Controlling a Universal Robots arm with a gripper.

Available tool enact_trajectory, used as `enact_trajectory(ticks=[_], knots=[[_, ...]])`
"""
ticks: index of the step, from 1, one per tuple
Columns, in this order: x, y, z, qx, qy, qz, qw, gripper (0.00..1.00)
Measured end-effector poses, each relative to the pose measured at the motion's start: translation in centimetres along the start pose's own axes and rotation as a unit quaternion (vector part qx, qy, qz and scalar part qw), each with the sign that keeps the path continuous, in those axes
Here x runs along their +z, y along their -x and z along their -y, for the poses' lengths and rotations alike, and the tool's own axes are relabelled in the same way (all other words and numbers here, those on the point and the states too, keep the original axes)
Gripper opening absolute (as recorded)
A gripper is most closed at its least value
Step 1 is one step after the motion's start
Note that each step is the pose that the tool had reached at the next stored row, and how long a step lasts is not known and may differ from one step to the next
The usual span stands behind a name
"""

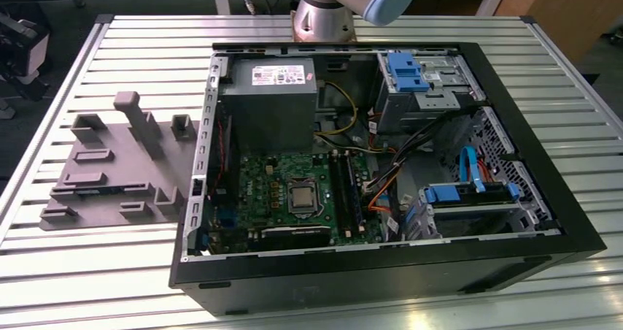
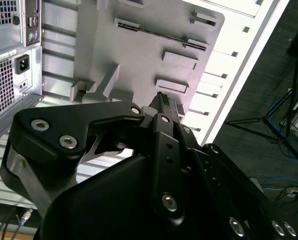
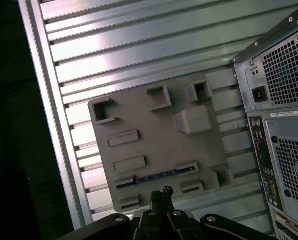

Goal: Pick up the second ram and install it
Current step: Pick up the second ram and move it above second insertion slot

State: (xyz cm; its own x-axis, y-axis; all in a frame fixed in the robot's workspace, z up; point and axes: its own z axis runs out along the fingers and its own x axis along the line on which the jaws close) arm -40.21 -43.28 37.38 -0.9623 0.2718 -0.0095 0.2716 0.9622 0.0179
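The black claw (image 3: 162, 193), closed on nothing, hangs near the narrow blue-green ram stick (image 3: 156, 177) lying slotted in the grey plastic tray (image 1: 122, 162) at the exterior view's left.

Grey tray (image 3: 139, 120) holding second ram (image 3: 156, 176), gripper (image 3: 162, 194) near it, slatted table (image 3: 139, 45)

Exterior view: high, angled down into the open computer case (image 1: 389, 275); grey tray (image 1: 107, 166) by the table's (image 1: 87, 271) edge at the exterior view's left.
Both wrist views: close, facing down past the gripper (image 3: 162, 193); shared: tray, case's rear panel (image 3: 284, 100), table edge.
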Motion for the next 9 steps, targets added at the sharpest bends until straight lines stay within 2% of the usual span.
enact_trajectory(ticks=[4,9], knots=[[0.03,-0.01,0.0,0.032,-0.0003,0.0006,0.9995,0.11],[0.06,-0.01,0.0,0.069,-0.0007,0.0012,0.9976,0.11]])
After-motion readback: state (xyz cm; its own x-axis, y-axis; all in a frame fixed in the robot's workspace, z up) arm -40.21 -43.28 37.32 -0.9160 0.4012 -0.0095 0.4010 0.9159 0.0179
